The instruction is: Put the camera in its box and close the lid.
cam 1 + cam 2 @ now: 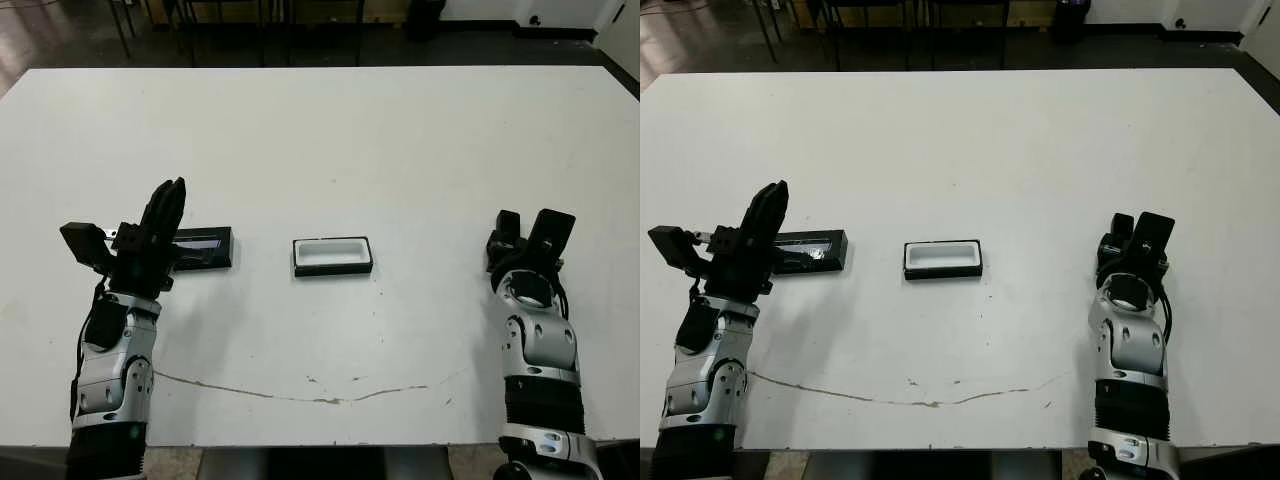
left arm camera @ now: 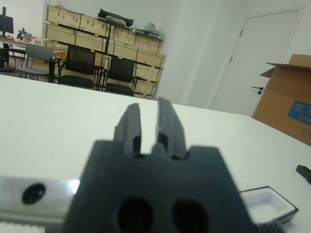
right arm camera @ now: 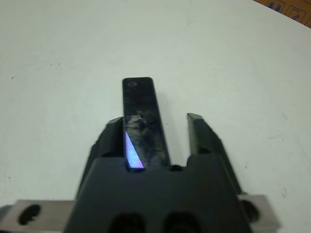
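Observation:
The box (image 1: 332, 256), a shallow black tray with white lining, sits open at the table's middle and shows again (image 2: 267, 206) in the left wrist view. To its left lies the flat black lid (image 1: 203, 247) with its glossy strip up. My left gripper (image 1: 166, 205) stands at the lid's left end, fingers shut on nothing. Far to the right, my right gripper (image 3: 155, 118) is open low over the table. The slim black camera (image 3: 142, 124) with a purple glint lies between its fingers, against one finger (image 3: 114, 130) and apart from the other. In the eye views the camera is hidden.
A thin brown mark (image 1: 300, 396) runs across the table (image 1: 330, 150) near its front edge. Chairs (image 2: 92, 68) and wooden shelving stand beyond the far edge. A cardboard carton (image 2: 289, 99) is off to one side.

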Controlling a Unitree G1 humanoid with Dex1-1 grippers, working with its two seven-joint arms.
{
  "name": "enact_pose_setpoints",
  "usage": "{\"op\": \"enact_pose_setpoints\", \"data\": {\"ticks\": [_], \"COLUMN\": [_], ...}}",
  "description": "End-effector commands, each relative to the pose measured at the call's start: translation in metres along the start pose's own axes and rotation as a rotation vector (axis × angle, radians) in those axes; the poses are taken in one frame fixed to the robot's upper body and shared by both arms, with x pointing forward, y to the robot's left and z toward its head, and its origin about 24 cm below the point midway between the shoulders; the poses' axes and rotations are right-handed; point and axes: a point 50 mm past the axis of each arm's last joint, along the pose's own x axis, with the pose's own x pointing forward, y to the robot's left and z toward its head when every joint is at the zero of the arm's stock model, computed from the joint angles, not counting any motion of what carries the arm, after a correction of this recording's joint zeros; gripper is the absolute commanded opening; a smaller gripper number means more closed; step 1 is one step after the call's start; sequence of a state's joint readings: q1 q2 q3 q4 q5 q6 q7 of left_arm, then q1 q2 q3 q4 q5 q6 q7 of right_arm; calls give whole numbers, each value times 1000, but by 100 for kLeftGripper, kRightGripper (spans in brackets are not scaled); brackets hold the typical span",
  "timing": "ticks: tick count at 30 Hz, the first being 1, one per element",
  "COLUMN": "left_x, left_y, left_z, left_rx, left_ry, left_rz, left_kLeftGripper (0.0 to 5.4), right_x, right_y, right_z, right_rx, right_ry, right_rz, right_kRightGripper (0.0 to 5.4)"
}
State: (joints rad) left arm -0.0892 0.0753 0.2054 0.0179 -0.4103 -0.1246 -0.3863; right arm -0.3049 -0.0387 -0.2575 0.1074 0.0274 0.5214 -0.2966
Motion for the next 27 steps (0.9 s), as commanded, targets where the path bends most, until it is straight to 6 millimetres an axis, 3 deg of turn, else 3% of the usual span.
{"op": "enact_pose_setpoints", "data": {"ticks": [1,5,14,20,27], "left_x": [-4,-4,-5,-6,-6], "left_y": [1,1,2,1,1], "left_z": [-4,-4,-4,-5,-6], "left_rx": [-3,-7,2,-4,-8], "left_ry": [26,22,28,31,27], "left_rz": [9,6,7,5,3], "left_kLeftGripper": [0,0,0,0,0], "right_x": [0,0,-6,-26,-55], "right_y": [-6,-7,-9,-8,-8], "right_z": [-20,-21,-16,10,49], "right_rx": [-22,-17,-12,26,-1], "right_ry": [59,39,-45,-229,-516], "right_rz": [-35,-41,-16,103,452], "right_kRightGripper": [127,49,40,39,38]}}
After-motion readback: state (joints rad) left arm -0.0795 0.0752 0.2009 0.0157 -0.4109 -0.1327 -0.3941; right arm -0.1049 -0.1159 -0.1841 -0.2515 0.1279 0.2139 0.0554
